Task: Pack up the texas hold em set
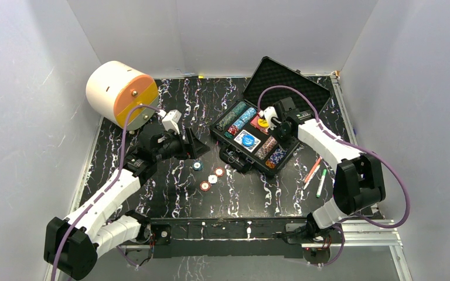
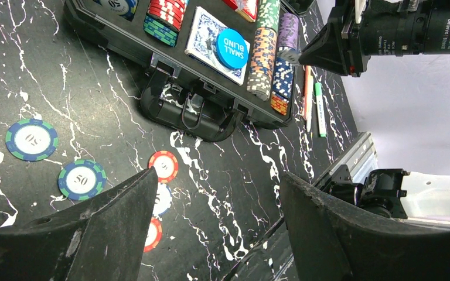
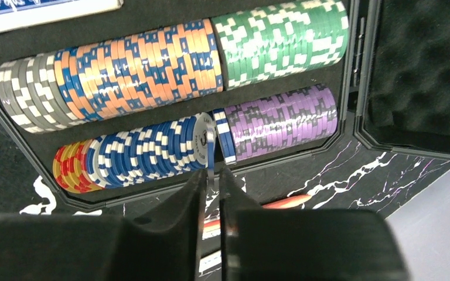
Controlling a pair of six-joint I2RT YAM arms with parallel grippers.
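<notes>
Marbled black table (image 1: 176, 99), case (image 1: 284, 79) open just right of centre. Right gripper (image 3: 211, 181) nearly closed around chip (image 3: 204, 137) wedged into blue row (image 3: 146, 155); can't tell if pinching. Left gripper (image 2: 218, 175) wide, empty. Risk: pulling away crooked flips chip out.

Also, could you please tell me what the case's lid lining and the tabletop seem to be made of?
Lid lining: likely dark egg-crate foam, matte, going by its bumps. Tabletop: smooth black marble-look surface with white veins; stone or printed laminate, I cannot tell.
</notes>
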